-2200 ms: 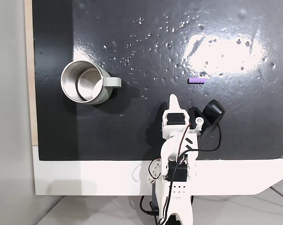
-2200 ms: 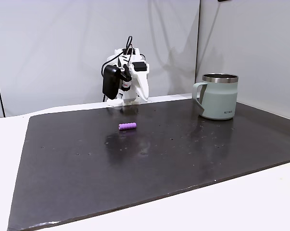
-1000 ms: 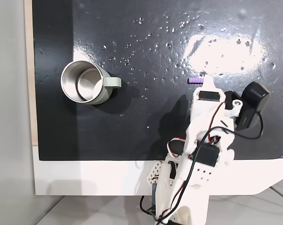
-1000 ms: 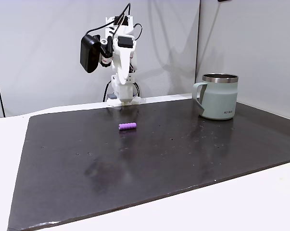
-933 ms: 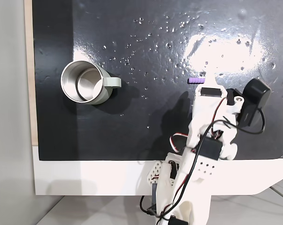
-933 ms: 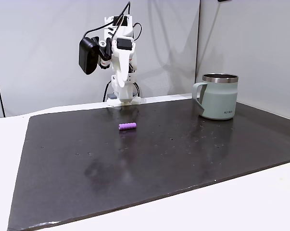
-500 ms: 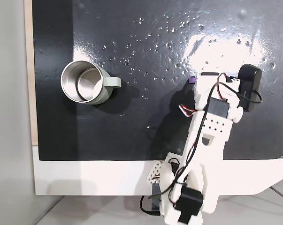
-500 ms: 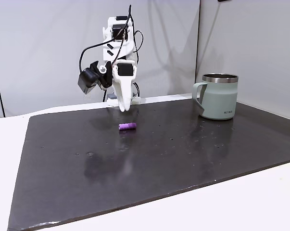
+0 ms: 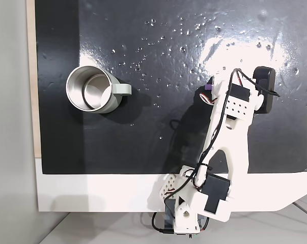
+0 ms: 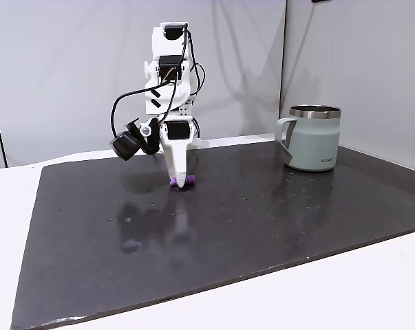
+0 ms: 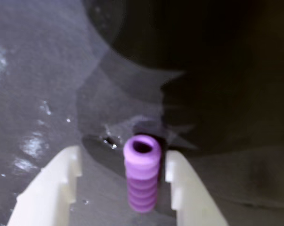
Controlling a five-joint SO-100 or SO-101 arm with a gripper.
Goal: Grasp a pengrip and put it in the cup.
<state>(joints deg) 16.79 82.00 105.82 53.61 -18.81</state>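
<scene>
The pengrip lies flat on the dark mat covering the counter, well apart from the cup, which stands upright near the mat's far right corner in the side fixed view. In the wrist view the purple tube lies lengthwise between the two pale fingers. The right finger is just beside it; a wider gap remains on the left. The gripper is open and straddles the tube; no contact is confirmed.

Handling assessment: the pengrip appears to be soft, ribbed rubber, very light and hollow. It will likely compress under pressure, and the ribs should resist slipping. As a cylinder it may roll on the glossy mat if one finger reaches it first. Recommended hold: across the middle of its length, fingers bearing on opposite sides.

Change against the frame half a second earlier: the arm has come down. The gripper tip, then above the tube, now sits at mat level around it. From above, the wrist hides most of the pengrip. The cup has not moved.
</scene>
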